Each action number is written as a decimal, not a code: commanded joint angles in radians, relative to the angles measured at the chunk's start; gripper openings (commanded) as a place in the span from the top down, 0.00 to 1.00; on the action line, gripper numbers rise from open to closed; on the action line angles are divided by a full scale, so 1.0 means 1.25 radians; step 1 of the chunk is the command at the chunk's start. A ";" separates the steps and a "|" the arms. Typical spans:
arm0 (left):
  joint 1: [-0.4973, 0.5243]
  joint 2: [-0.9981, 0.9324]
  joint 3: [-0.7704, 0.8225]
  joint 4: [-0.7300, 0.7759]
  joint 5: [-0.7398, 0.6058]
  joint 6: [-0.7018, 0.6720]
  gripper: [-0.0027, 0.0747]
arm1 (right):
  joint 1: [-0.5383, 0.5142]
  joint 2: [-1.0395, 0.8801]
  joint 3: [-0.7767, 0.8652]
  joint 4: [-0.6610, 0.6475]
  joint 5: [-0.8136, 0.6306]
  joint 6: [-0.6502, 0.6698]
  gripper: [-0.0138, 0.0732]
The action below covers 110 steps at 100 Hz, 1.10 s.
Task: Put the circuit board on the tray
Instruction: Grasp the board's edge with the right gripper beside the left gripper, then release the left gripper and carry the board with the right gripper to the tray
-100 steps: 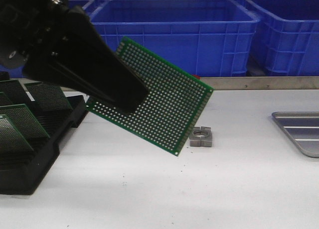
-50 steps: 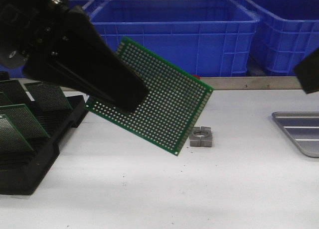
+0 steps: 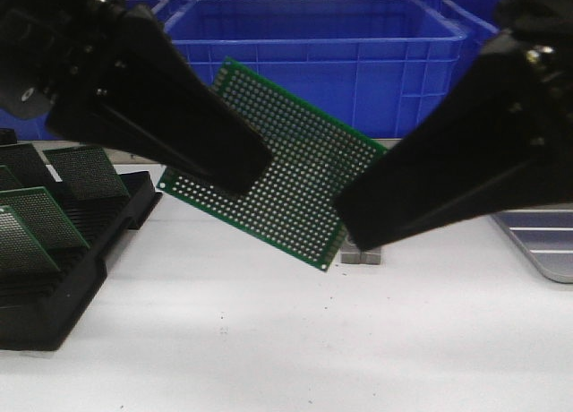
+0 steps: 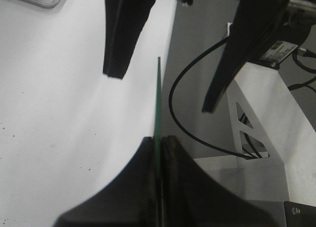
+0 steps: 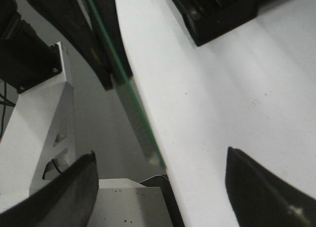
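A green perforated circuit board hangs tilted above the table, and my left gripper is shut on its left part. Seen edge-on in the left wrist view, the circuit board runs out from the closed left gripper. My right gripper is open at the board's lower right edge. In the right wrist view the right gripper has one finger either side of the circuit board without touching it. The grey tray lies at the far right, partly behind the right arm.
A black slotted rack with several more green boards stands at the left. A small grey metal block sits on the table below the held board. Blue bins line the back edge.
My right arm has come in from the right and brought its open fingers up to the board's right edge. The left gripper and board have barely moved.
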 commanded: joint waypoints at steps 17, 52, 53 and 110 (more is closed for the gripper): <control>-0.007 -0.019 -0.024 -0.064 0.011 0.001 0.99 | 0.047 0.051 -0.086 0.061 0.025 -0.013 0.38; -0.007 -0.019 -0.024 -0.094 0.011 0.001 0.90 | 0.047 0.053 -0.087 0.061 0.025 -0.013 0.92; -0.007 -0.019 -0.024 -0.094 0.011 0.001 0.89 | 0.047 0.053 -0.087 0.061 0.025 -0.013 0.92; -0.004 -0.019 -0.040 -0.089 -0.083 0.001 0.26 | -0.012 0.053 -0.086 -0.170 0.016 0.373 0.92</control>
